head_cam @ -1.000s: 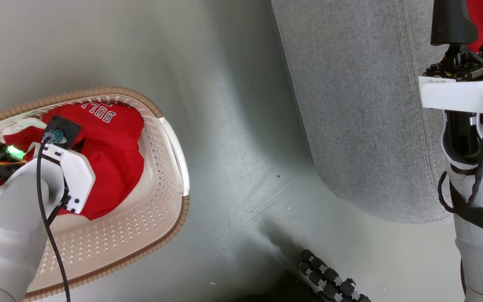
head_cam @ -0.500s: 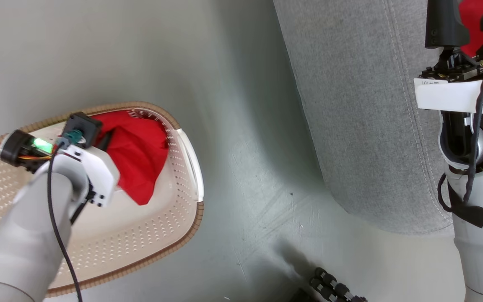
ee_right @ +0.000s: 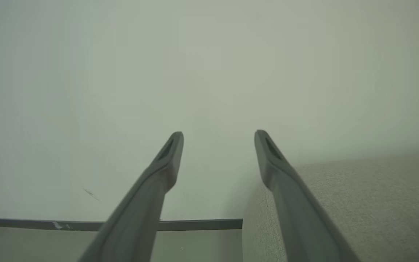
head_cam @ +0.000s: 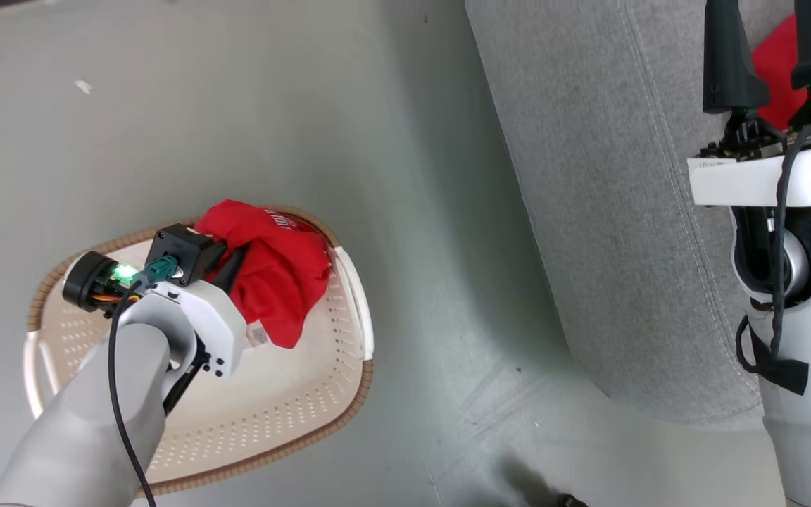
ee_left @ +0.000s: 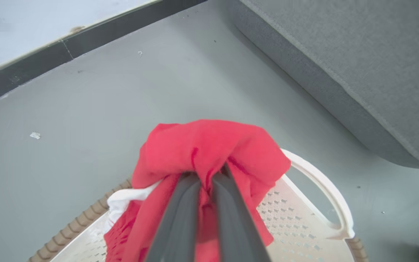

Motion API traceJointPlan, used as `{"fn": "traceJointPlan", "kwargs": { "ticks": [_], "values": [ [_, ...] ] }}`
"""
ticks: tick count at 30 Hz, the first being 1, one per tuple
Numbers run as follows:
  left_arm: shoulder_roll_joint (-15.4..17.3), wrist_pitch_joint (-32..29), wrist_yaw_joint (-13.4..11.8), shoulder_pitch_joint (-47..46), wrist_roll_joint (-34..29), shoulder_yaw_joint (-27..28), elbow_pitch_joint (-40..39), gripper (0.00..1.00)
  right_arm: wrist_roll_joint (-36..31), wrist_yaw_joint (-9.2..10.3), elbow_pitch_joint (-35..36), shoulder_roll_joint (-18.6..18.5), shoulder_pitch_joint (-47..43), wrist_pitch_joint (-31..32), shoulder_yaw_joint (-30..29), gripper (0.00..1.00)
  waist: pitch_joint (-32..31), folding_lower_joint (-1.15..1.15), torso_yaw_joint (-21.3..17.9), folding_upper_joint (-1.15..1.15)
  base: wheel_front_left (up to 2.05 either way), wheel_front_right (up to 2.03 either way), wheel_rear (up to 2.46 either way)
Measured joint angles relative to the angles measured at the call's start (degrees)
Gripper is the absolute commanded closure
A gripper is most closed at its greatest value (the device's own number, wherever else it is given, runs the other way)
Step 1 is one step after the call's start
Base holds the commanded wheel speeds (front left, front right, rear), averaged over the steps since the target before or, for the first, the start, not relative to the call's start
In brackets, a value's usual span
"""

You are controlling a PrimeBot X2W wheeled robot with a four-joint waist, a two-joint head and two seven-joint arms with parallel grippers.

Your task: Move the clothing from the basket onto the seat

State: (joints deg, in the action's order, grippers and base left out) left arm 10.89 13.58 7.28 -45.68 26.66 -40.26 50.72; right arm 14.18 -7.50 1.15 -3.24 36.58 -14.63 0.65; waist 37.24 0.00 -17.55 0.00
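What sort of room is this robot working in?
Likely a living room, or a mock-up of one: a large grey sofa, a plastic laundry basket on a bare grey floor, and red clothing.

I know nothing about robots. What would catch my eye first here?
A bright red garment dangles from the left jaws, shut on it, over the cream basket on the floor. At right, the big grey sofa carries another red piece behind the open right jaws.
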Motion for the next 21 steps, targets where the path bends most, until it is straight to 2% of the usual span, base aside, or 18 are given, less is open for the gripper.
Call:
{"fn": "traceJointPlan", "kwargs": {
  "ticks": [21],
  "values": [
    [-0.09,0.65,0.00,5.93,3.08,0.62,-12.63,1.00,-0.07,0.00,-3.36,-3.35,-6.27,0.00,0.18,0.00,-12.41,0.00,5.83,0.00,0.00,0.00,0.00]
  ]
}}
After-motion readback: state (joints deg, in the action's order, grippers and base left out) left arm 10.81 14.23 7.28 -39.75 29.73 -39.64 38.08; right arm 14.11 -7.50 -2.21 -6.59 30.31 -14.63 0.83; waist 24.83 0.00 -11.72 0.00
